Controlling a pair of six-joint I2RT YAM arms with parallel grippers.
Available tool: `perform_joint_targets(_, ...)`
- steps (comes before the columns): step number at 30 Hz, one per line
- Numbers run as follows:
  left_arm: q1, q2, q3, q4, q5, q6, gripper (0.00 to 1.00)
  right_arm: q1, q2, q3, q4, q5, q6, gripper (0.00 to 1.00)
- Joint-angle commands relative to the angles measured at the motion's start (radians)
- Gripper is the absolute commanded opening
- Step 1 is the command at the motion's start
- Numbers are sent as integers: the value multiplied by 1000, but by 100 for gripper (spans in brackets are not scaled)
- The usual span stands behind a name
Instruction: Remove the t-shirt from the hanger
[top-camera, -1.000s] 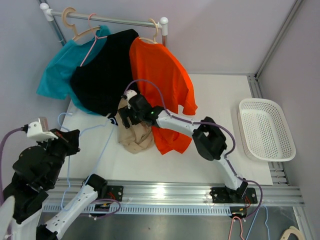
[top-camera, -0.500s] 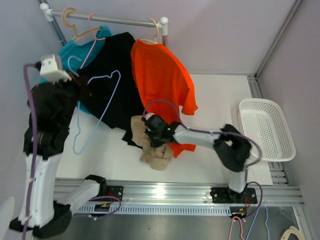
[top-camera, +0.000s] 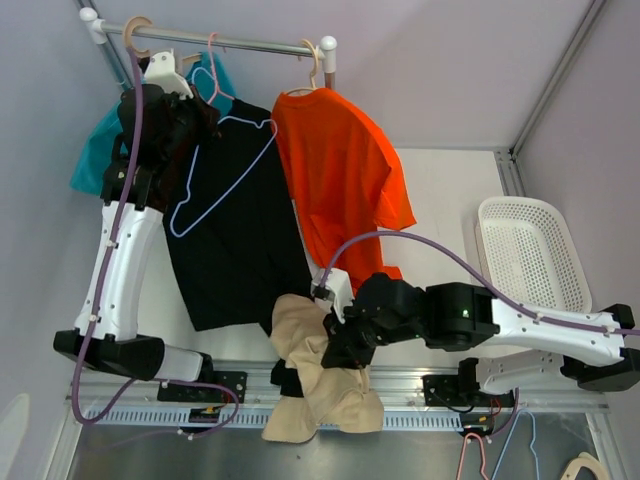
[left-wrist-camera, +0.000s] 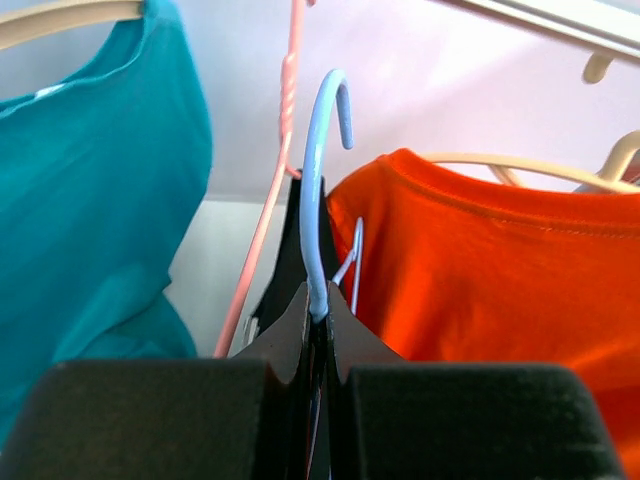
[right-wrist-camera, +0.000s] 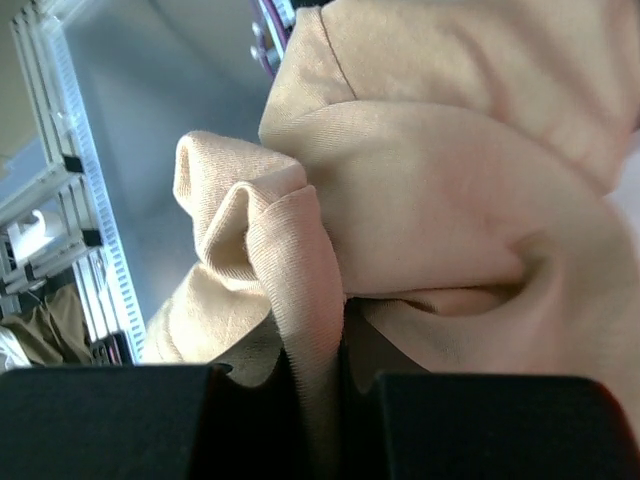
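The beige t-shirt (top-camera: 322, 392) (right-wrist-camera: 430, 200) hangs crumpled over the table's near edge, off the hanger. My right gripper (top-camera: 338, 350) (right-wrist-camera: 330, 362) is shut on a fold of it. The bare light-blue wire hanger (top-camera: 250, 121) (left-wrist-camera: 312, 200) is held up near the rail (top-camera: 250, 43), in front of the black t-shirt (top-camera: 235, 250). My left gripper (top-camera: 205, 118) (left-wrist-camera: 317, 300) is shut on the hanger's neck, and its hook points up just below the rail.
An orange t-shirt (top-camera: 345, 180) (left-wrist-camera: 500, 260) on a cream hanger hangs right of the black one. A teal t-shirt (top-camera: 90, 160) (left-wrist-camera: 90, 200) and a pink hanger (left-wrist-camera: 285, 120) hang at the left. A white basket (top-camera: 530, 260) stands at the right.
My left arm swung up from low left and carried the blue hanger to the rail. My right gripper closed on the beige t-shirt and dragged it to the near edge.
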Motion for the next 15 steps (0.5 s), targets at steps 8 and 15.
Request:
perform_joint_targets(8, 8, 53, 65, 108, 39, 46, 1, -3, -55, 88, -187, 90, 33, 6)
perform_joint_targets(15, 8, 49, -39, 164, 43, 48, 1, -138, -46, -23, -97, -16, 42, 9)
